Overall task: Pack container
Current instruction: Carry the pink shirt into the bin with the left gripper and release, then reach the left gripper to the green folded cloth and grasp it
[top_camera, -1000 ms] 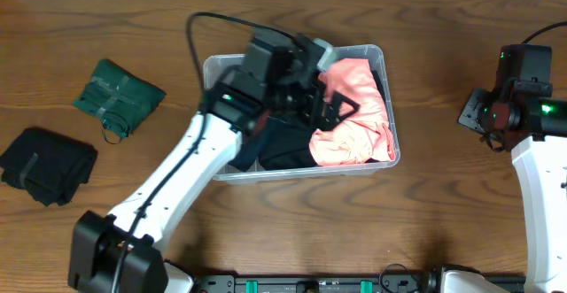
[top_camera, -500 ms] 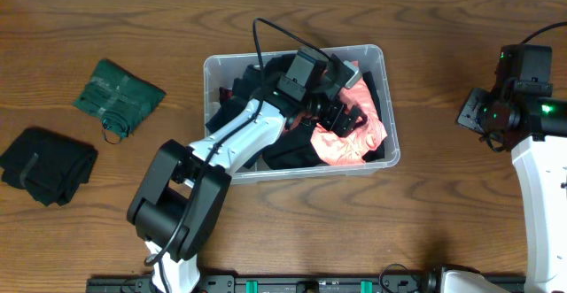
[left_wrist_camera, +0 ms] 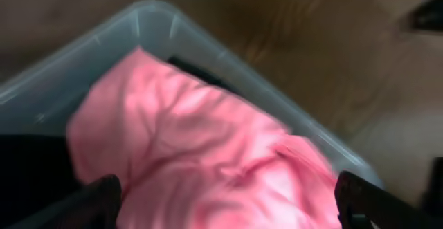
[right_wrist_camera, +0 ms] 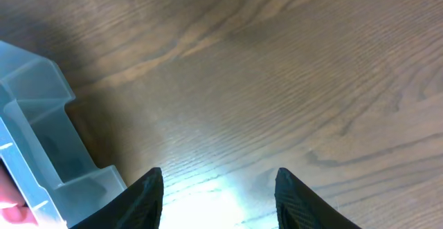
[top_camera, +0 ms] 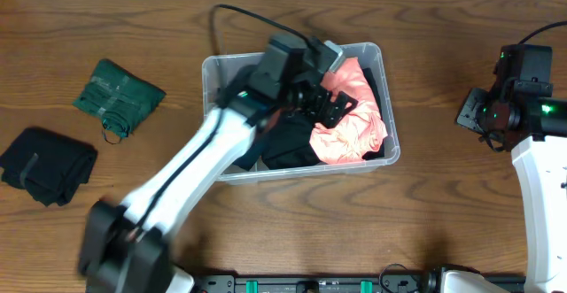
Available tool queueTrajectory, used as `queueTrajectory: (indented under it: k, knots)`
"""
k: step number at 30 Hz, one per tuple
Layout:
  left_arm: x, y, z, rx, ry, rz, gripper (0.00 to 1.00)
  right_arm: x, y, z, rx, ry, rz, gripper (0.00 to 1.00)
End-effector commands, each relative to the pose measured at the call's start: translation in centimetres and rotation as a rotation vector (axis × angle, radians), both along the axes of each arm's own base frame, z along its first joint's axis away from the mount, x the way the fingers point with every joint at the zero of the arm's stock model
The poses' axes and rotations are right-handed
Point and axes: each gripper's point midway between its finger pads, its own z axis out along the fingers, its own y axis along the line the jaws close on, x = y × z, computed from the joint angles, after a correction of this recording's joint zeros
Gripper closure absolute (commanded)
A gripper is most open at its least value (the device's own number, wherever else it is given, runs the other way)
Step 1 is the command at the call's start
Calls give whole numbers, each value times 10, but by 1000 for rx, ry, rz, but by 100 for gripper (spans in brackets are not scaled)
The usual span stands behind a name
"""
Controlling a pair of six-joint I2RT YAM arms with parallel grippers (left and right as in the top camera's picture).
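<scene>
The clear plastic container [top_camera: 216,66] sits mid-table and holds a pink garment [top_camera: 354,116] on the right and dark garments [top_camera: 283,147] on the left. My left gripper [top_camera: 332,107] is open above the pink garment [left_wrist_camera: 208,146], higher than the container's rim. My right gripper [right_wrist_camera: 218,187] is open and empty over bare wood, right of the container's corner [right_wrist_camera: 41,118]; in the overhead view it [top_camera: 485,120] is at the far right.
A folded green cloth [top_camera: 118,96] and a folded black cloth [top_camera: 46,165] lie on the table at the left. The table top is brown wood.
My left arm has swung and drawn back a little over the container, its gripper still above the pink garment. The right arm has not moved.
</scene>
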Motion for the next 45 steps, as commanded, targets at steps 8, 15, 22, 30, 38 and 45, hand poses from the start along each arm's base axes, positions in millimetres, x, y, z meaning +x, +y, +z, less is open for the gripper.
queueTrajectory:
  k: [8,15,22,30,38,45]
  knots:
    - [-3,207,50,304,-55,668,2,2,-2,4,-10,-10,12,49]
    - [-7,355,26,242,154,1111,2,2,-2,4,-10,-10,12,49]
    - [-3,456,-46,150,411,1401,2,2,-2,4,-10,-10,12,49]
    - [36,479,-137,21,548,1302,2,1,-2,4,-10,-7,12,49]
    - [54,477,-201,-3,602,1220,2,0,0,3,-5,-1,22,49]
    - [69,465,-204,-101,583,1151,3,0,-1,3,-5,0,22,49]
